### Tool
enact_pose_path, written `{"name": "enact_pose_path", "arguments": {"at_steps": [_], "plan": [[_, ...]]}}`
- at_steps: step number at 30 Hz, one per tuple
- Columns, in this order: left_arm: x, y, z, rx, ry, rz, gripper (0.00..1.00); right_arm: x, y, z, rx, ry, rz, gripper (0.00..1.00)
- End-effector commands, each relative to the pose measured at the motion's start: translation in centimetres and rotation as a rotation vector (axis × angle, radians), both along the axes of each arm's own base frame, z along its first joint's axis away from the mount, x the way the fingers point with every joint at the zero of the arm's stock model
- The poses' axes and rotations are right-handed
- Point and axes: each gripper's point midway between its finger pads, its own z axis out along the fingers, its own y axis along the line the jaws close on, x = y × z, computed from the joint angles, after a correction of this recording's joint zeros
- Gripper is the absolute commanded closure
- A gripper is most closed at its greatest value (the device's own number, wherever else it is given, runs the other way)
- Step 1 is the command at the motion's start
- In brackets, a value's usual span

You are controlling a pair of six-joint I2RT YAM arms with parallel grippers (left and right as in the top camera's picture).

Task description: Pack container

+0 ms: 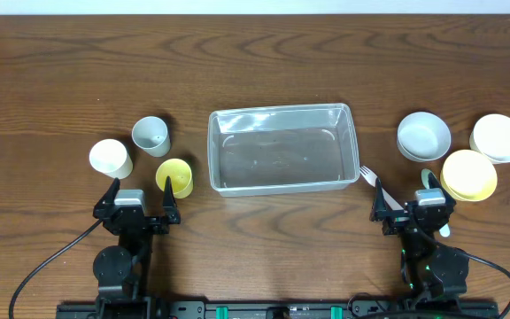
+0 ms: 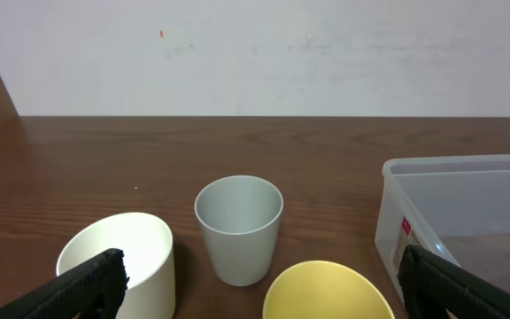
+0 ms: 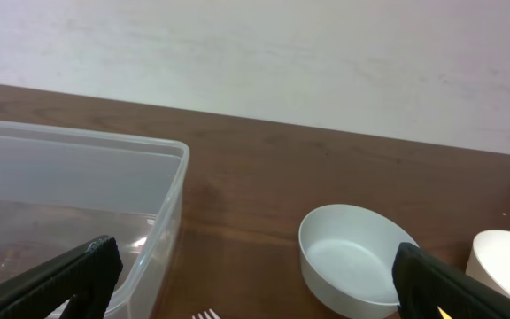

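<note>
The clear plastic container [image 1: 280, 148] sits mid-table, with nothing visible inside; it also shows in the left wrist view [image 2: 454, 213] and the right wrist view [image 3: 78, 204]. My left gripper [image 1: 137, 206] is open and empty near the front edge, in front of a yellow cup [image 1: 174, 177] [image 2: 326, 291], a cream cup [image 1: 111, 158] [image 2: 118, 261] and a pale grey cup [image 1: 150, 136] [image 2: 238, 226]. My right gripper [image 1: 413, 209] is open and empty, over a white fork [image 1: 368, 175] [image 3: 206, 315].
At the right stand a pale grey bowl [image 1: 423, 136] [image 3: 352, 257], a white bowl [image 1: 498, 137] [image 3: 507, 261] and a yellow bowl [image 1: 469, 175]. A pale utensil [image 1: 427, 179] lies by the right gripper.
</note>
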Motion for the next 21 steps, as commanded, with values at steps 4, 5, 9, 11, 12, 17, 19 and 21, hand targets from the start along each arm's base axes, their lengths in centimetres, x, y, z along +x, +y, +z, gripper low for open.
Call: {"name": "enact_pose_path", "arguments": {"at_steps": [4,5,9,11,12,17,19,21], "plan": [[-0.1,-0.3,-1.4,-0.013,0.047,-0.016,0.02,0.0,-0.2,0.0,-0.011,-0.003,-0.007,0.01],[-0.1,-0.3,-1.4,-0.013,0.047,-0.016,0.02,0.0,-0.2,-0.3,-0.01,0.008,-0.005,0.01],[-0.1,-0.2,-1.4,-0.012,0.047,-0.015,0.02,0.0,-0.1,-0.3,0.108,0.018,-0.008,0.01],[-0.1,-0.3,-1.5,-0.013,0.047,-0.016,0.02,0.0,-0.1,-0.5,0.164,0.03,-0.014,0.01],[-0.1,-0.3,-1.5,-0.014,0.05,-0.016,0.02,0.0,-0.1,-0.7,0.183,0.042,-0.016,0.01],[-0.4,-0.3,-1.7,-0.156,0.103,0.006,0.02,0.2,0.6,-2.6,0.264,0.14,0.004,0.01],[-0.8,-0.3,-1.7,-0.204,0.159,0.016,0.02,0.3,1.0,-2.9,0.268,0.18,0.023,0.01],[-1.3,-1.0,-0.6,-0.218,0.212,-0.016,0.02,0.5,1.4,-2.4,0.268,0.218,0.041,0.01]]}}
